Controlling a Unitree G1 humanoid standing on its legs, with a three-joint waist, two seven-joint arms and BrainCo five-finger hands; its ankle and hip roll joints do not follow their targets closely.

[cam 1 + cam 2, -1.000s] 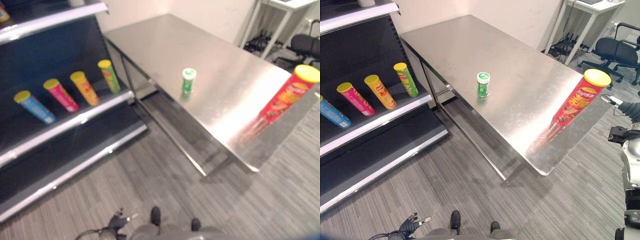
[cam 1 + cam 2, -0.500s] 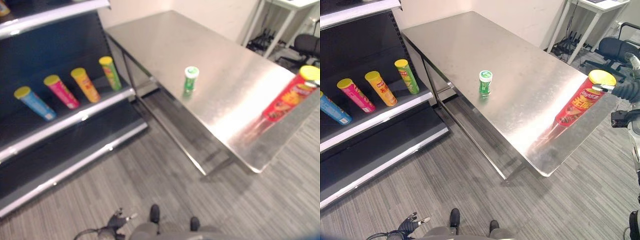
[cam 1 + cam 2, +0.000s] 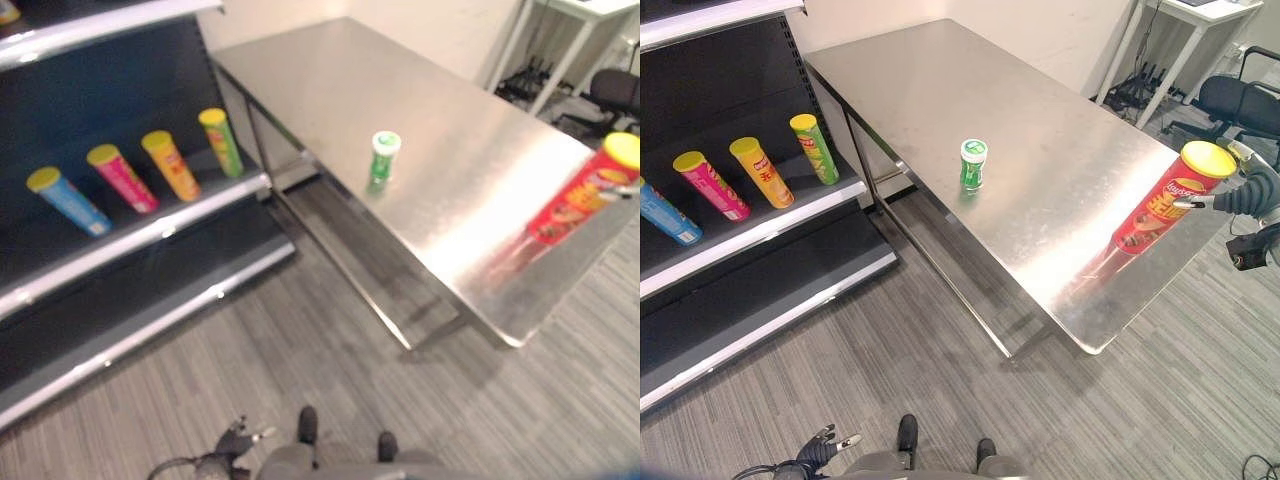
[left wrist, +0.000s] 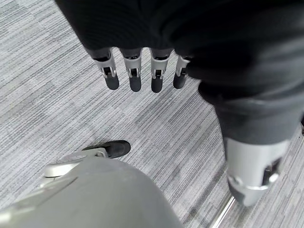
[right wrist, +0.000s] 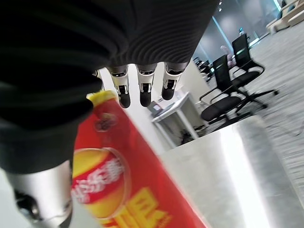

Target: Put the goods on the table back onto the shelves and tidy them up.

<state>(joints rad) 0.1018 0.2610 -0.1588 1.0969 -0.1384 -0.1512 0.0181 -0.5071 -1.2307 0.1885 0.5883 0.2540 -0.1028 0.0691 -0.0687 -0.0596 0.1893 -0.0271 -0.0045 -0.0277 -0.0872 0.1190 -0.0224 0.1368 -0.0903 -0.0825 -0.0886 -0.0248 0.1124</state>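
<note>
Reaching for the red can [image 3: 1164, 207] at the table's [image 3: 1060, 100] corner, the right hand [image 3: 1246, 192], fingers unclenched, must next wrap it; the left hand [image 4: 142, 71] hangs slack.

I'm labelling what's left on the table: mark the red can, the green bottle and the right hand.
red can [image 3: 1162, 211], right eye view, mid body.
green bottle [image 3: 972, 166], right eye view, body.
right hand [image 3: 1252, 193], right eye view, dark cover.

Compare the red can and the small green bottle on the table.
The red can is tall with a yellow lid; the green bottle is short with a white cap. The can stands at the table's far right corner with the right hand open beside it; the bottle stands mid-table by the near edge, nothing close. Both are upright.
</note>
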